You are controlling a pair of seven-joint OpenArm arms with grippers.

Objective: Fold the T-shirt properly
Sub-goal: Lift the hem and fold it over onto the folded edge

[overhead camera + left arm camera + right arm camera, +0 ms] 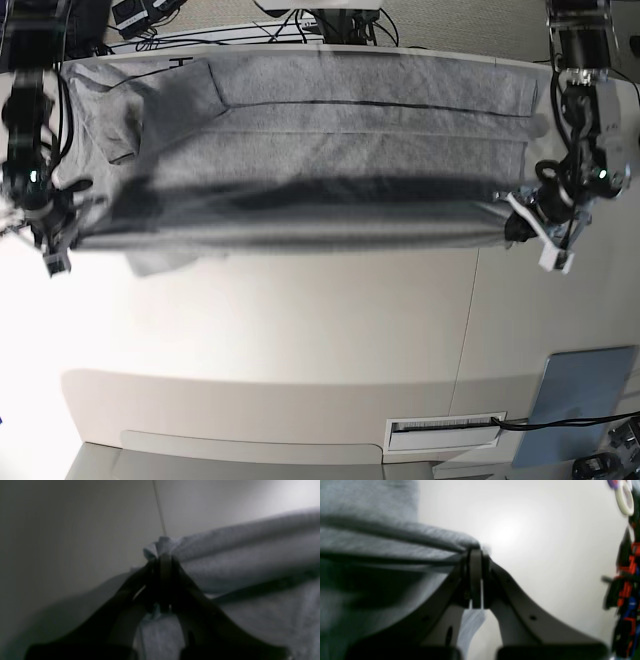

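T-shirt (330, 130) hangs taut between both arms, w/ left gripper (163, 562) & right gripper (475, 555) jaws clamped on its corners. Best to move both together, level, so the fold lands straight on the desk (300, 320).

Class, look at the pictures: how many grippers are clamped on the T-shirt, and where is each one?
2: the left gripper pinches one end of the T-shirt, the right gripper the opposite end.

T-shirt (330, 110): heather-grey, spread wide across the white surface (300, 330), its near edge lifted in a taut fold. Left pincer (512, 225) and right pincer (68, 225): one clamped on each end of that fold. Grey-blue pad (580, 405): lying flat, well apart.
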